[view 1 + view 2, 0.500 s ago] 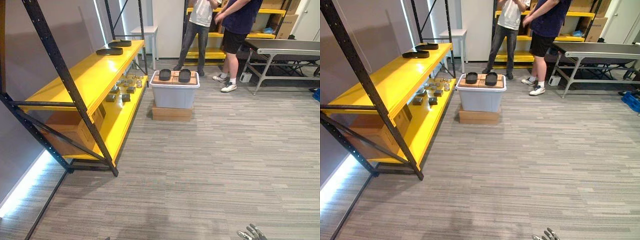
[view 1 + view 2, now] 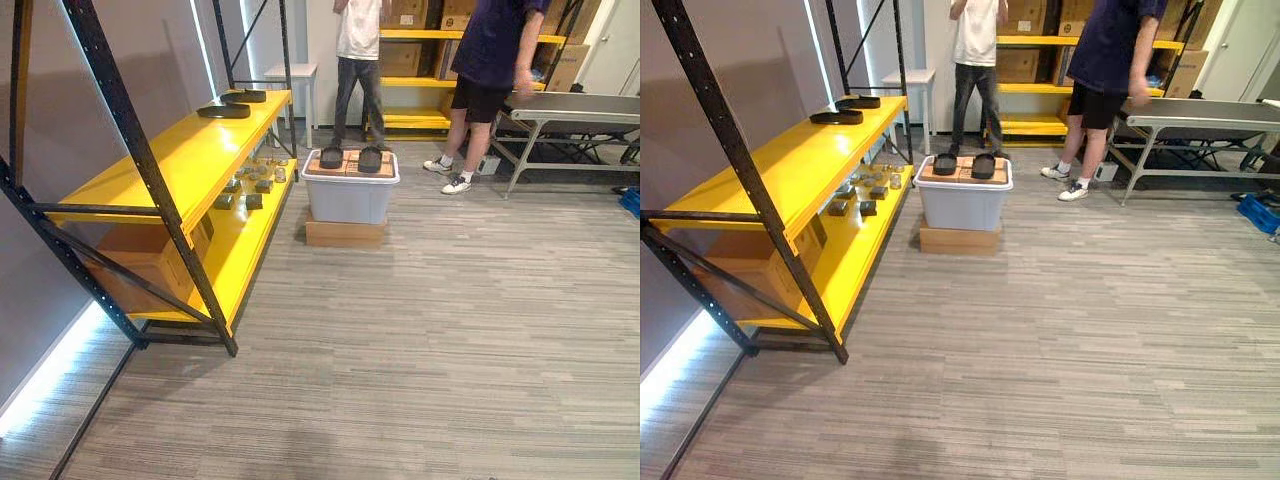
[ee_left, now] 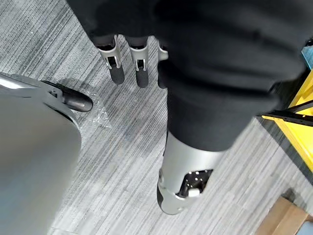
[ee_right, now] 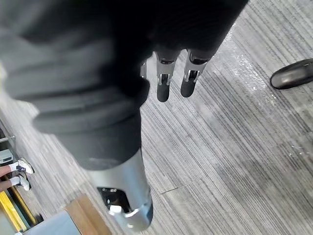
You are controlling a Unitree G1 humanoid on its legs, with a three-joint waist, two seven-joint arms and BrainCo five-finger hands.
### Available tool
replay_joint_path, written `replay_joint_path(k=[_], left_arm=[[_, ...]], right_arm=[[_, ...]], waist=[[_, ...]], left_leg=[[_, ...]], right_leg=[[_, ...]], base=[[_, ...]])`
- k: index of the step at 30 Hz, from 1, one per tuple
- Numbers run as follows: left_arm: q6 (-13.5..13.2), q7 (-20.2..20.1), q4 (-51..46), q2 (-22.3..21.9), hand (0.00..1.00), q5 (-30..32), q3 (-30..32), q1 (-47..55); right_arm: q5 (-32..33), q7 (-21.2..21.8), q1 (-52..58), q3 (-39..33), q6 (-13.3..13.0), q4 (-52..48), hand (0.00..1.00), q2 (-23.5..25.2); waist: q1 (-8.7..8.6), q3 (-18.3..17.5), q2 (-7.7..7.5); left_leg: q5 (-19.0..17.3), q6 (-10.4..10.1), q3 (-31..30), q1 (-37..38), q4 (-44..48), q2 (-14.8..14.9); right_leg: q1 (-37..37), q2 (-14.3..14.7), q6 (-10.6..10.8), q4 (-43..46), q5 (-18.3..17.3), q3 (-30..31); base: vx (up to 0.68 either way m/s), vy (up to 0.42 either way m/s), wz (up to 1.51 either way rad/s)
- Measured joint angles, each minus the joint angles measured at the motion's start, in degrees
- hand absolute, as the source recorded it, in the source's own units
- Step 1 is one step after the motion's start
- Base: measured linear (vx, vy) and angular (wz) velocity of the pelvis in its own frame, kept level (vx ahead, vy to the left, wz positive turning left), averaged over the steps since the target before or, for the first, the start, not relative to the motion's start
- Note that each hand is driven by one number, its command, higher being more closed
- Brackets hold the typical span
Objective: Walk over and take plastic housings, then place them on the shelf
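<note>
The floor (image 2: 450, 330) is grey striped carpet, running from the near edge to the far wall. A yellow shelf (image 2: 170, 160) on a black frame stands along the left side.

A grey bin (image 2: 348, 198) stands at mid-distance, just right of the shelf's far end. It rests on a flat brown box (image 2: 345, 232), and its lid carries a brown sheet.

Housings:
- Two housings lie side by side on the bin lid: the left housing (image 2: 331, 157) and the right housing (image 2: 369, 159). Each is a black, rounded, shallow shell, longer than it is wide. They lie close together; they do not touch.
- Two more lie at the far end of the upper shelf board: the near shelf housing (image 2: 223, 111) and the far shelf housing (image 2: 245, 96). Both are black, flat and elongated.

The lower shelf board holds a cluster of small parts (image 2: 252, 183) at its far end and a cardboard carton (image 2: 145, 260) at its near end.

Two persons stand beyond the bin: one in a white top (image 2: 355, 50), one in a dark top (image 2: 490, 60). A metal table (image 2: 580, 105) stands at far right.

Hands:
- The left hand (image 3: 116, 66) hangs above the carpet, fingers straight, holding nothing.
- The right hand (image 4: 164, 81) hangs above the carpet, fingers straight, holding nothing.
</note>
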Motion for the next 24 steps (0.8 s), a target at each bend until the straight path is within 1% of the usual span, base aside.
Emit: replay_joint_path(k=[4,9,17,19,20,22,23,24], left_arm=[[-0.62,-0.28,0.04,-0.01,0.0,0.03,-0.02,0.0],[-0.79,-0.28,0.16,-0.02,0.0,0.01,-0.1,0.02],[-0.66,-0.23,0.78,-0.04,0.0,-0.03,-0.11,-0.04],[-0.62,-0.23,0.79,-0.04,0.0,-0.14,-0.11,-0.04],[-0.55,-0.23,0.79,-0.07,0.0,-0.2,-0.11,-0.05],[-0.47,-0.27,0.79,-0.28,0.0,-0.19,-0.09,-0.01],[-0.45,-0.31,0.83,-0.56,0.0,-0.18,-0.11,0.01],[-0.45,-0.43,0.97,-0.87,0.0,-0.13,-0.13,0.03]], right_arm=[[-1.19,-0.04,0.11,0.02,-0.15,0.25,0.0,0.26],[-1.57,-0.09,0.54,0.83,-0.14,0.25,0.0,0.35],[-1.64,-0.25,0.3,1.47,-0.03,1.01,0.0,0.46],[-1.51,-0.49,0.2,2.22,0.44,1.53,0.0,0.44],[-1.49,-0.56,-0.13,2.25,1.14,2.13,0.0,0.51],[-1.46,-0.88,-0.46,2.26,1.56,2.14,0.0,0.7],[-1.37,-1.23,-0.58,2.24,1.59,2.14,0.0,0.8],[-1.25,-1.35,-0.51,2.17,1.61,2.15,0.0,0.88]], waist=[[0.01,-0.3,-0.56],[-0.02,-0.6,-1.48],[-0.05,-0.59,-1.56],[-0.04,-0.59,-1.57],[-0.01,-0.59,-1.57],[0.03,-0.44,-1.56],[0.03,-0.28,-1.68],[0.04,0.07,-1.67]], left_leg=[[0.89,0.3,0.34,0.03,-1.07,-0.41],[1.22,0.55,0.78,0.09,-1.27,-0.46],[1.26,0.59,0.83,0.06,-1.27,-0.54],[1.24,0.55,0.87,0.03,-1.25,-0.55],[1.2,0.5,1.02,0.0,-1.11,-0.56],[1.12,0.47,1.31,-0.15,-1.09,-0.67],[0.96,0.41,1.46,-0.23,-1.0,-0.94],[0.1,1.11,1.5,-0.17,-0.27,-1.19]], right_leg=[[-0.03,-0.06,-0.86,-1.18,0.57,0.0],[-0.13,-0.05,-1.0,-1.26,0.67,0.02],[-0.18,-0.04,-1.05,-1.34,0.7,0.02],[-0.25,-0.05,-1.05,-1.32,0.7,0.2],[-0.42,-0.06,-1.06,-1.14,0.69,0.37],[-1.51,-0.46,-1.35,0.65,0.16,0.56],[-2.9,-1.31,-1.01,3.72,-1.21,0.77],[-4.86,-2.5,-0.21,8.99,-2.89,1.26]], base=[[-0.05,-0.008,-0.05],[-0.05,-0.014,-0.04],[-0.02,-0.008,0.0],[-0.01,-0.005,-0.02],[-0.02,-0.006,-0.07],[-0.02,0.0,-0.08],[-0.03,0.022,-0.05],[-0.03,0.043,-0.05]])
